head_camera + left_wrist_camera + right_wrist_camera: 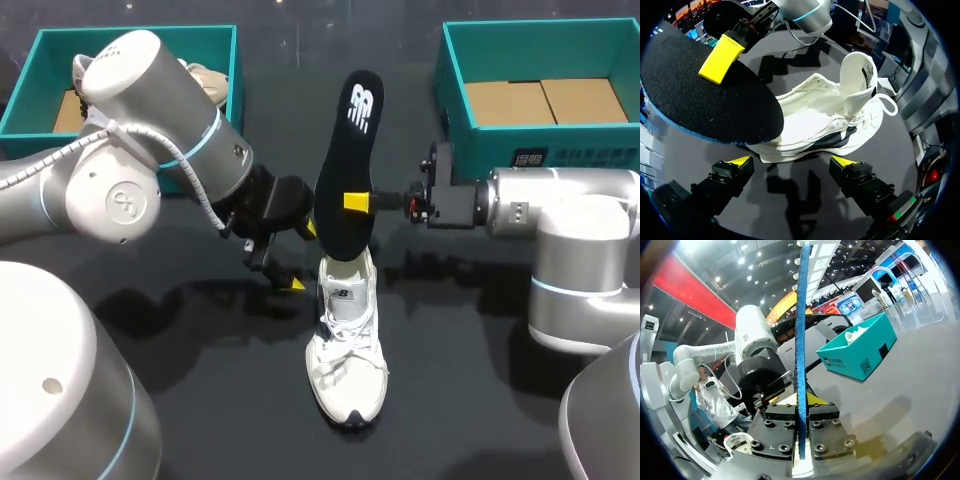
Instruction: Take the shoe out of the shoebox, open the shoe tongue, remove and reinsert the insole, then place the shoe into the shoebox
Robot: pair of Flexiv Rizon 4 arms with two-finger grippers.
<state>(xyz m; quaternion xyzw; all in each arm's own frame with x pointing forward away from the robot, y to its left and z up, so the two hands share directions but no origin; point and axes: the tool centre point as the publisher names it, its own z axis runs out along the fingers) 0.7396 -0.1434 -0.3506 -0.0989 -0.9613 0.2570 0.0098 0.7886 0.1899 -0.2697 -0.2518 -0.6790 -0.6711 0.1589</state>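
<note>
Black foam insole [350,150], likely light and bendy, clamped mid-length in right pincer [352,201]. Left pincer [791,161] gapes wide beside white mesh sneaker [348,340].

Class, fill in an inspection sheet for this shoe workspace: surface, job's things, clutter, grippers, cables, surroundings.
Surface: glossy dark table.
Job's things: white lace-up sneaker sits mid-table; black foam insole held upright, lower end at the sneaker's heel; left teal cardboard shoebox holds a pale shoe; right teal cardboard shoebox holds nothing.
Clutter: nothing seen.
Grippers: right gripper shut on the insole; left gripper open beside the sneaker.
Cables: white coiled cable along the left arm.
Surroundings: exhibition hall with booths and people.
</note>
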